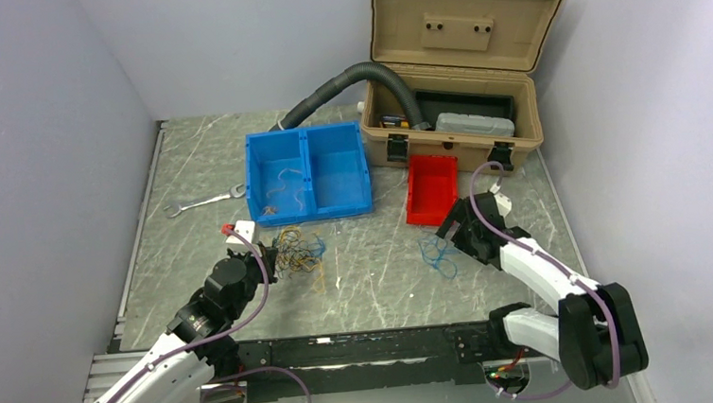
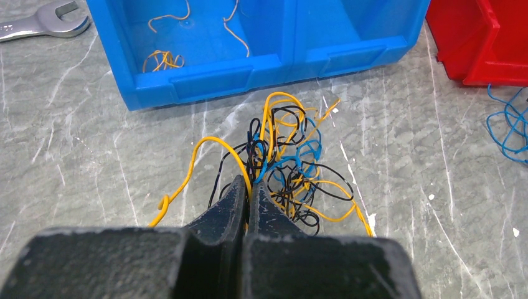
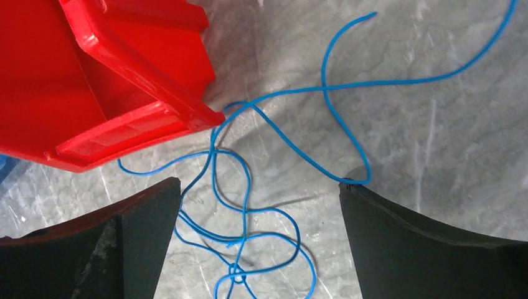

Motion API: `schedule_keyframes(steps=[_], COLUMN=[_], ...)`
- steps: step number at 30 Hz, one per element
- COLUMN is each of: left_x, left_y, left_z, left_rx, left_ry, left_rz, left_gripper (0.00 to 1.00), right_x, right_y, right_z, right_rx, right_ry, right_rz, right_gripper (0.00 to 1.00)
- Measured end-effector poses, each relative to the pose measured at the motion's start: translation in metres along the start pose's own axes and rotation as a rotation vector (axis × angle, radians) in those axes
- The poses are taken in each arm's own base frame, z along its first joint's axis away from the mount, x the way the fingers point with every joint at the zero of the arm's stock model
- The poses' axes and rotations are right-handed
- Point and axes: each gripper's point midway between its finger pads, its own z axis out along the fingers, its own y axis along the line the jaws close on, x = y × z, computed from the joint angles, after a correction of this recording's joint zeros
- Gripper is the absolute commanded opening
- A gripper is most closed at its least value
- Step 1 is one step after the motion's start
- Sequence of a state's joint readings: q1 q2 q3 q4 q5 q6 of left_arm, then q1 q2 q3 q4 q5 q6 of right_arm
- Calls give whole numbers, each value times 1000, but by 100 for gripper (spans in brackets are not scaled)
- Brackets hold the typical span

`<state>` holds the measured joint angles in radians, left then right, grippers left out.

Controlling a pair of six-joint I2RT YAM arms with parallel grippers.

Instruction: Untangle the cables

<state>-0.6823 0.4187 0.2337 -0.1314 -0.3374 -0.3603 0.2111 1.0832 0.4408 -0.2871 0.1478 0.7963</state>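
The left claw (image 2: 248, 187) is pressed shut, its tips at the near edge of the tangle of cables (image 2: 292, 162). A yellow strand arcs right into the tips. Whether it is pinched there I cannot tell.

The tangle of yellow, black and blue cables lies on the table (image 1: 377, 276), just in front of the blue bin (image 2: 205, 81). Its long axis runs from the claw toward the bin. One yellow loop trails off to the left of the claw and ends in a small curl. Inside the clump the strands cross too thickly to follow.

The right claw (image 3: 259, 187) stands wide, holding nothing, above a loose blue cable (image 3: 274, 218). This cable sprawls in open loops on the table by the near corner of the red bin (image 3: 124, 87). One free end points away from the claw, another length runs out of the right wrist view, and the lowest loops are cut off.

A few short strands (image 2: 165, 59) lie in the blue bin's left compartment. A wrench (image 1: 203, 203) lies to the left of that bin.

The left arm (image 1: 156, 367) stretches low and diagonally forward. The right arm (image 1: 547, 273) is folded at the elbow, with its claw tipped down at the table.
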Motion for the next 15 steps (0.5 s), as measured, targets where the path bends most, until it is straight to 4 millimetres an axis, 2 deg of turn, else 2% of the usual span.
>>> schedule_keyframes(steps=[7, 15], left_x=[0, 0], left_y=[0, 0], left_z=[0, 0], left_rx=[-1, -1], left_ry=[0, 1], left_rz=[0, 1], left_gripper=[0, 0], right_x=[-3, 11], right_y=[13, 21], right_z=[8, 3], right_rx=[-2, 35], right_ry=[15, 43], right_rz=[-33, -124], right_gripper=[100, 100])
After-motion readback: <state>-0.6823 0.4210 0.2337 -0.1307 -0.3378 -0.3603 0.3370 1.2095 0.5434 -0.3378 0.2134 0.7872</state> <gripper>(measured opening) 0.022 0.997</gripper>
